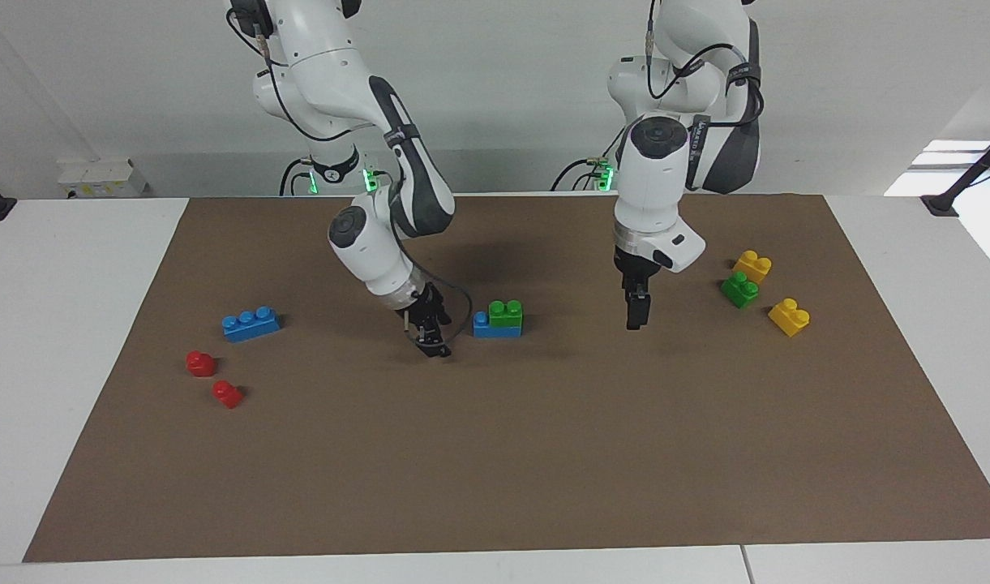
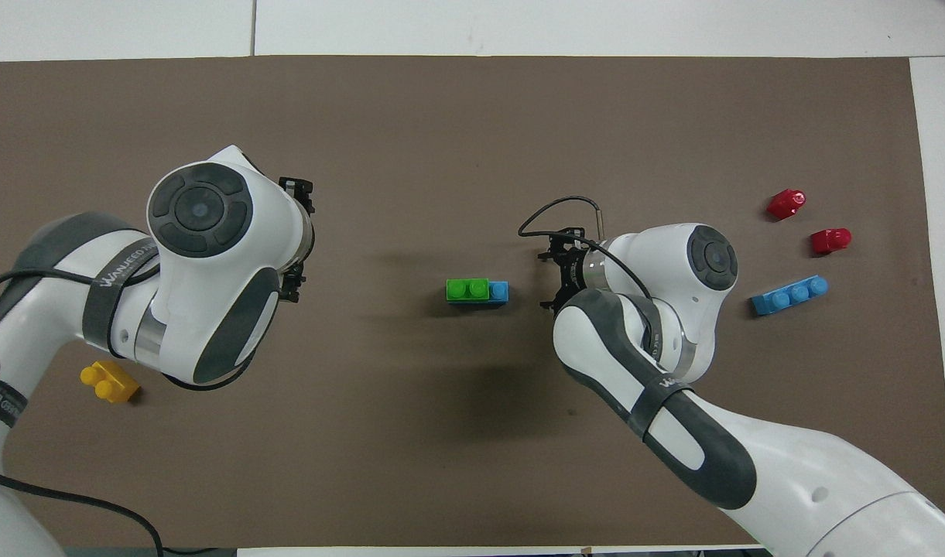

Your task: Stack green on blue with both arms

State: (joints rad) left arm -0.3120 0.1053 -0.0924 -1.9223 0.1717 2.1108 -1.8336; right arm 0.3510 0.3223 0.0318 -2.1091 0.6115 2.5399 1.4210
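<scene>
Green brick [image 1: 506,312] atop blue brick [image 1: 482,325], grippers apart.

A brown mat [image 1: 495,454] covers most of the white table [image 1: 65,341]. Toward the right arm's end of the table lie two small red bricks [image 1: 201,362] [image 1: 227,394], close together but apart, one a little nearer to the robots than the other; from overhead they show at [image 2: 786,203] and [image 2: 830,240]. Toward the left arm's end lie two yellow bricks, each with two studs: one [image 1: 752,265] nearer to the robots, the other [image 1: 789,316] farther from them. Overhead only one yellow brick [image 2: 109,381] shows. A white box [image 1: 101,177] sits at the table's edge by the wall.
</scene>
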